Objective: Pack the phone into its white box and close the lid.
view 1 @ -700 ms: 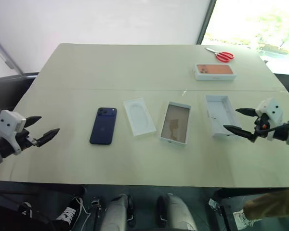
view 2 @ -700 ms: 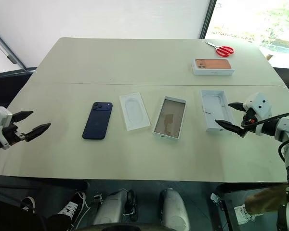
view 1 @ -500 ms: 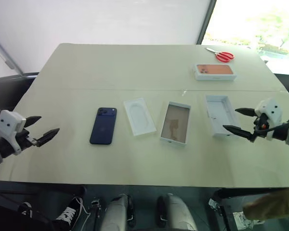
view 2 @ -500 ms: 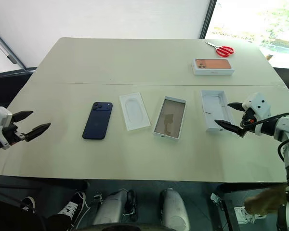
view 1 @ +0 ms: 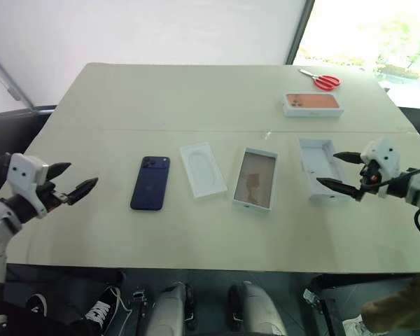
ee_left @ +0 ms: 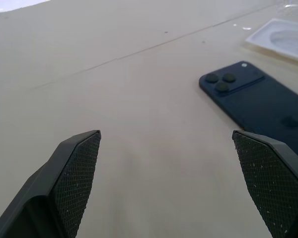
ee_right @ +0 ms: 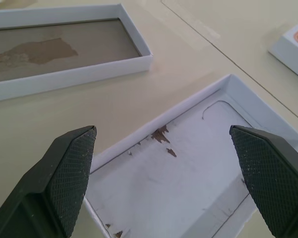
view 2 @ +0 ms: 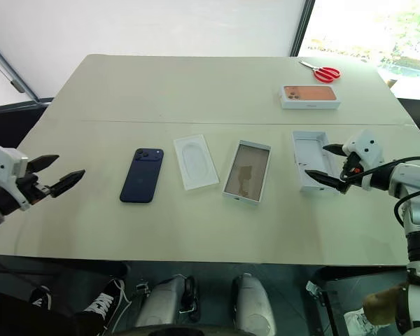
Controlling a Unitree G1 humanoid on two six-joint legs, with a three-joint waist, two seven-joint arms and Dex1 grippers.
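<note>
The phone (view 1: 150, 183) lies flat on the table (view 1: 196, 98), a bit left of centre in the head view. Its back is up, long axis running near-to-far with a slight lean, camera cluster at the far end. To its right sit a thin white insert (view 1: 202, 169) with an oval recess, then the white box (view 1: 255, 178) with its brownish floor showing, then the lid (view 1: 320, 167) lying hollow side up. All are apart from each other in a rough row.

My left tool (view 1: 71, 183) is at the left edge of the frame, spread wide, holding nothing. It hangs over the table's left edge, well apart from the phone, pointing roughly level toward it. In its wrist view the phone shows beyond one finger (ee_left: 77, 173).

My right tool (view 1: 341, 173) is spread wide too and empty. It hovers right at the near right corner of the lid, pointing in from the right edge, and the wrist view looks straight into the lid's hollow. Neither fingertip touches the rim.

Upper right has a white box with pink-orange print (view 1: 311, 104) and red scissors (view 1: 322, 80).
</note>
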